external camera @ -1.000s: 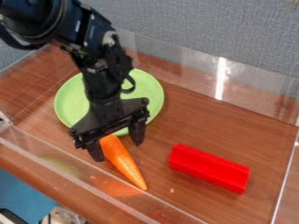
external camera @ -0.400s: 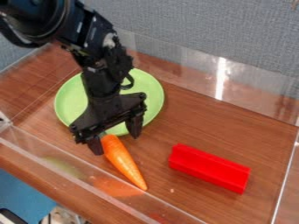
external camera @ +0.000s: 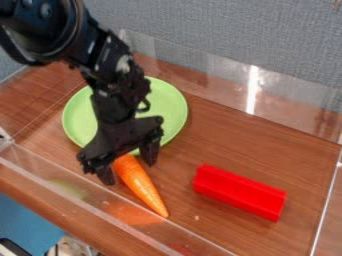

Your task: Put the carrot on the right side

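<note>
Carrot [external camera: 142,188] on table [external camera: 193,237], front of green plate [external camera: 80,122], top end beneath gripper [external camera: 126,171], its fingers spread wide; looks like grasp-alignment stage, next move presumably calling for settling around it, closing, then carrying rightward.

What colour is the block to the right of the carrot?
Red, in the camera view.

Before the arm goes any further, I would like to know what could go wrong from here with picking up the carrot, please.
The gripper is at the carrot's thick end, with the tapered tip sticking out, so an off-centre grip might let it swing or slip.

The green plate lies right behind the fingers, so they could nudge it.

The red block lies to the side, and a low carry that way might bump it.
</note>
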You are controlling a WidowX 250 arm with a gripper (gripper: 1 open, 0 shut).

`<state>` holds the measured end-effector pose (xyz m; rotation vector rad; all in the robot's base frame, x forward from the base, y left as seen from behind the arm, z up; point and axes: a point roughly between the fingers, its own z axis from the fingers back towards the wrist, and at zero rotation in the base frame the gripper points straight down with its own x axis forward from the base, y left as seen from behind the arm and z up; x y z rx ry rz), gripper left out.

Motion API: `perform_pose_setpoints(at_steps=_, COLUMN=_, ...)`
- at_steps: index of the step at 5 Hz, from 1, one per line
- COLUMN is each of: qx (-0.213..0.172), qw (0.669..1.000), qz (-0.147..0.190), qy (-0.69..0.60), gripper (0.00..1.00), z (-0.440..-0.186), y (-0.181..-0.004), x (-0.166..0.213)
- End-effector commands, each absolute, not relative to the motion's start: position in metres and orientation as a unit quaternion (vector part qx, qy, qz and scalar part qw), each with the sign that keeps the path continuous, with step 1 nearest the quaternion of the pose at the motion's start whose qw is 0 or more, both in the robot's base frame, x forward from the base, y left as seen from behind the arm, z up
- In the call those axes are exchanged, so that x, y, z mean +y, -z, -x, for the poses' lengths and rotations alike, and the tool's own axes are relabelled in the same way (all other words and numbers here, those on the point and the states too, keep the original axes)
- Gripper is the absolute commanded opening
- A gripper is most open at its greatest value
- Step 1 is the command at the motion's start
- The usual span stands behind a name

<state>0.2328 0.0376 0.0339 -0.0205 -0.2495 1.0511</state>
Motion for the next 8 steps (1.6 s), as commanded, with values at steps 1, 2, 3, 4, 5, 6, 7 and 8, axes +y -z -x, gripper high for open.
perform_pose_setpoints(at_steps=1, qx=-0.130, qw=0.866, qz=0.014, qy=-0.482, gripper=1.00, z=-0.233, y=-0.028, x=0.031)
perform_pose_setpoints(at_steps=2, qx=-0.141, qw=0.883, qz=0.010, qy=-0.448, gripper=1.00, z=-0.236, y=-0.032, x=0.028)
perform_pose_setpoints(at_steps=3, qx=-0.151, qw=0.895, qz=0.006, qy=-0.420, gripper=1.00, z=-0.240, y=-0.036, x=0.027)
perform_pose_setpoints(at_steps=4, qx=-0.161, qw=0.904, qz=0.002, qy=-0.396, gripper=1.00, z=-0.244, y=-0.041, x=0.027)
perform_pose_setpoints(at_steps=5, qx=-0.162, qw=0.908, qz=0.002, qy=-0.387, gripper=0.00, z=-0.247, y=-0.044, x=0.032)
perform_pose_setpoints(at_steps=6, qx=-0.162, qw=0.908, qz=0.009, qy=-0.387, gripper=0.00, z=-0.246, y=-0.045, x=0.032)
perform_pose_setpoints(at_steps=7, qx=-0.162, qw=0.908, qz=0.015, qy=-0.386, gripper=0.00, z=-0.244, y=-0.046, x=0.032)
perform_pose_setpoints(at_steps=8, qx=-0.162, qw=0.909, qz=0.021, qy=-0.384, gripper=0.00, z=-0.242, y=-0.046, x=0.031)
